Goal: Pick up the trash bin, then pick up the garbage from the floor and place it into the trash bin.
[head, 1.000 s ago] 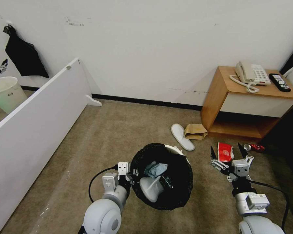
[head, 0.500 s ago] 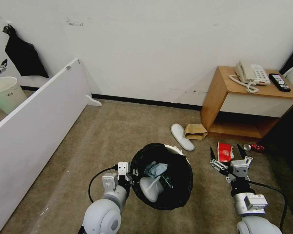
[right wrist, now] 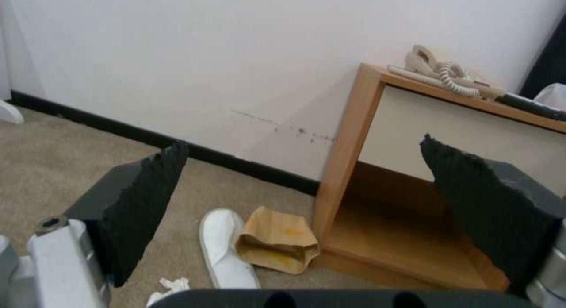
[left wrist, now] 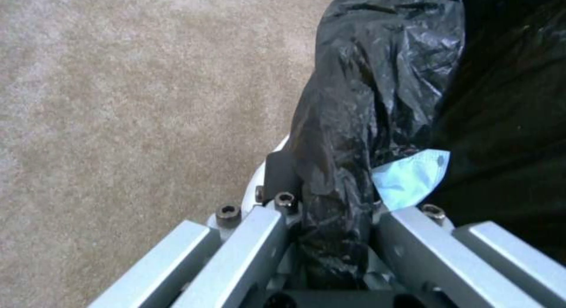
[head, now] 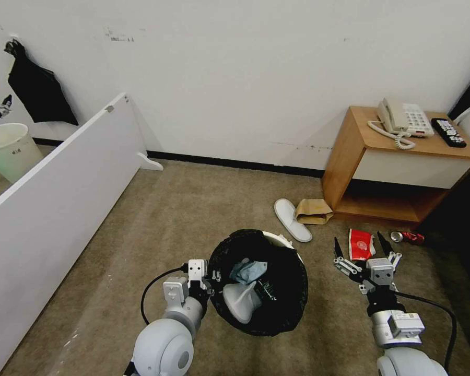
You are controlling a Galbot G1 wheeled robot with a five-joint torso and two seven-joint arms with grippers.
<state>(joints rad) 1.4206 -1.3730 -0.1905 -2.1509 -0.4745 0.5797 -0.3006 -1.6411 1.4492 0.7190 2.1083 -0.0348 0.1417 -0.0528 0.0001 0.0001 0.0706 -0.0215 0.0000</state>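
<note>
While the left pincer (head: 210,278) pinches the bag-covered rim of the trash bin (head: 282,308) and holds it near the robot's front, the grip takes in crinkled black liner (left wrist: 377,100) as much as plastic wall — if the film slides under the pads, I judge the bin could tilt or drop and spill the blue tissue (head: 249,271) and the white piece (head: 241,302) already inside. In the left wrist view a corner of that tissue (left wrist: 413,177) sits right beside the pinched fold, so a jolt might flick it out.

Further right, the white slipper (head: 292,219) and the brown paper bag (head: 313,211) lie touching on the carpet, close to the foot of the wooden nightstand (head: 350,151). The right pincer (head: 363,247) hangs spread wide, holding nothing, with the red cup (head: 361,243) between its tips as the head view shows it and the red can (head: 408,237) beyond. The cup looks flattened, so the pads may skid off it or push it along the carpet, and a reach toward the can risks knocking the nightstand's base. A white scrap (right wrist: 168,286) lies near the slipper (right wrist: 227,250) — easy to overlook.

The cup carries a pale emblem I cannot read; the phone (head: 404,119) and remote (head: 448,131) show only unreadable keys.
</note>
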